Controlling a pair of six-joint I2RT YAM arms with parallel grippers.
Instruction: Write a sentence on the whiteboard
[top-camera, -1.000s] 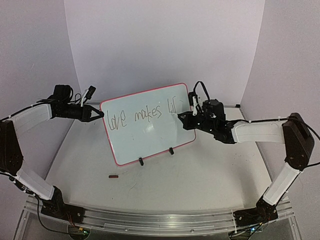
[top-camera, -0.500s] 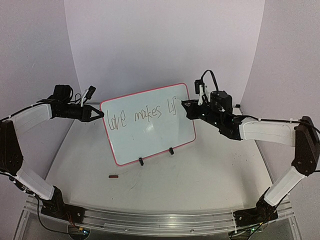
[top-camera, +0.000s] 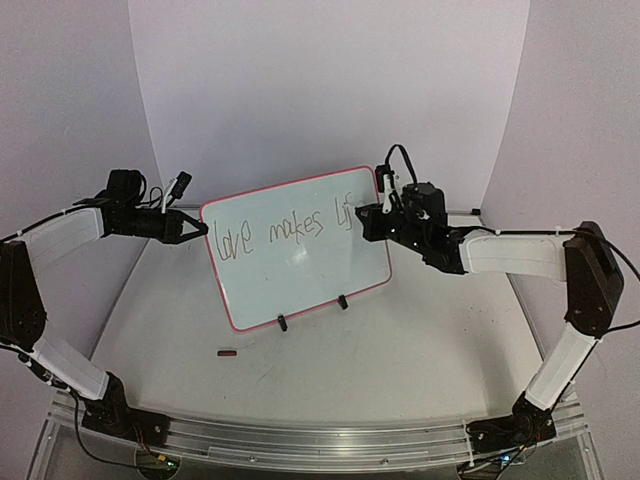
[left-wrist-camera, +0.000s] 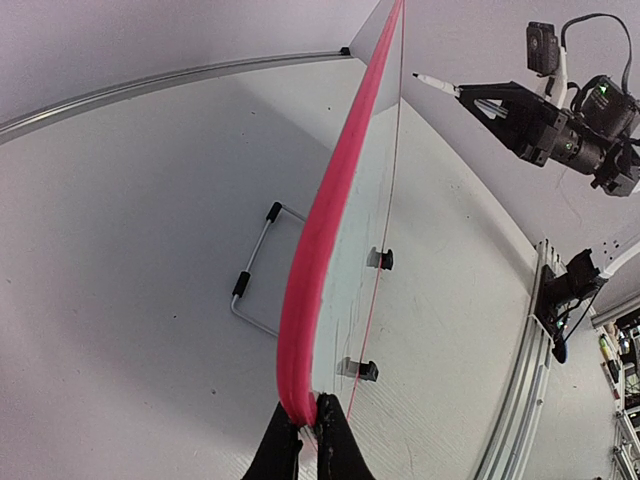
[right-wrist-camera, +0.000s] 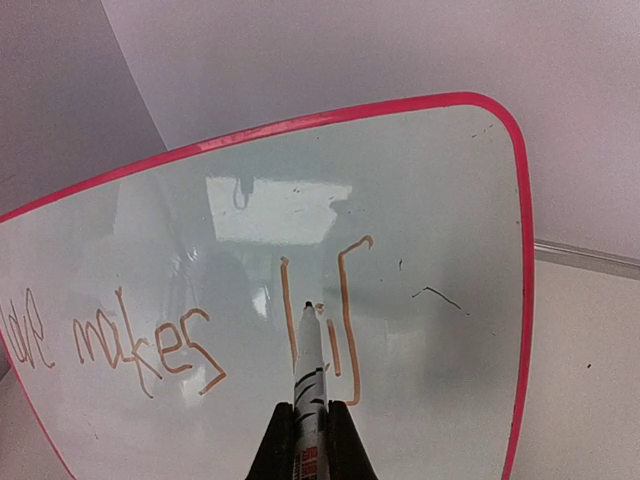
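Observation:
The whiteboard (top-camera: 300, 275) stands tilted on the table, with a red-pink frame. The sentence (top-camera: 285, 232) on it reads "love makes lif" in one line. My left gripper (top-camera: 203, 229) is shut on the board's left edge, seen as the pink rim (left-wrist-camera: 330, 220) between my fingers (left-wrist-camera: 308, 440). My right gripper (top-camera: 365, 222) is shut on a marker (right-wrist-camera: 310, 360). Its tip is by the dot of the "i" in "lif" (right-wrist-camera: 345, 310), at or just off the surface. The marker (left-wrist-camera: 435, 82) also shows in the left wrist view, close to the board face.
Two black clip feet (top-camera: 282, 322) (top-camera: 343, 301) hold the board's lower edge. A wire stand (left-wrist-camera: 255, 285) lies behind it. A small dark red piece (top-camera: 228, 352) lies on the table in front. A metal rail (top-camera: 300, 435) runs along the near edge.
My right gripper rose up and right with the marker, then came back down-left to the letters. The third stroke of "lif" gained its lower end. The left arm and the board have not moved.

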